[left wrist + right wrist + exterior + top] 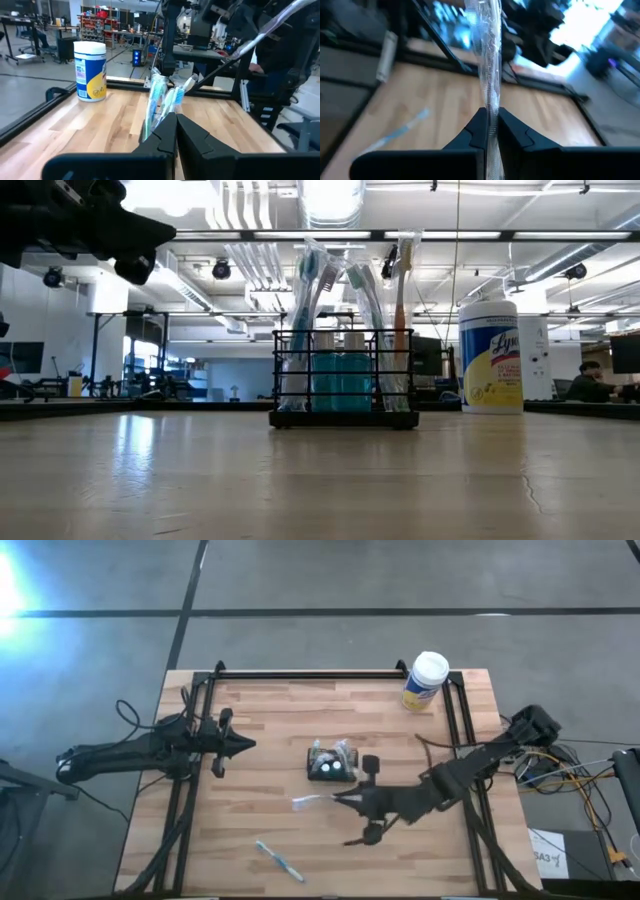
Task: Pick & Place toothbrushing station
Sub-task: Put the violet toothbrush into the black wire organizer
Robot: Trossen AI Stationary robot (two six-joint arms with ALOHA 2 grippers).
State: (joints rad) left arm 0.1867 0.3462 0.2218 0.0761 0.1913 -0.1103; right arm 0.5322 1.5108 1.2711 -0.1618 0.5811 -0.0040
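The toothbrushing station [332, 762], a small black slotted holder with toothbrushes and teal bottles standing in it, rests on its base at the middle of the wooden table [260, 710]; the low view shows the station [345, 385] upright. My right gripper [338, 799] hovers just near of it, shut on a clear-wrapped toothbrush [310, 802]. My left gripper [250, 745] waits shut, left of the station, pointing level at it [160, 100]. A second wrapped toothbrush [278, 860] lies flat near the front edge. My right gripper pinches the clear-wrapped toothbrush between its two fingers [479, 127]. The wrapped pack [490, 107] runs along the fingers and sticks out past their tips [482, 30]. It is lifted clear of the table, pointing toward the table's left.
A yellow canister with a white cap [425, 680] stands at the far right corner and shows in the low view [490, 355] right of the station. Black frame rails [300, 675] run along the table's far and side edges. Bare wood lies at the near left.
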